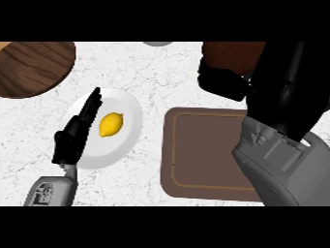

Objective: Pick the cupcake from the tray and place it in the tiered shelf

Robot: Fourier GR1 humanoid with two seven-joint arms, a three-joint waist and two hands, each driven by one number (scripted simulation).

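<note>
Right forearm [289, 169] raised at frame right, over brown tray [196, 155]; right hand [228, 82] curled toward shelf [228, 53], contents hidden; left hand [78, 131] rested flat-fingered, empty, beside lemon [111, 124].

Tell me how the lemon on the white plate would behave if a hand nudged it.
The lemon looks rounded and oval, so it would probably roll or wobble unevenly. It lies loose on the smooth white plate, so it may slide toward the rim. It looks solid, hardly fragile.

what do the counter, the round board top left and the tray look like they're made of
Counter: looks like white marble or stone, with fine grey veining. Round board: dark wood, with visible grain lines, matte. Tray: plain brown, smooth and matte with a thin lighter border line; plastic or wood, can't tell.
</note>
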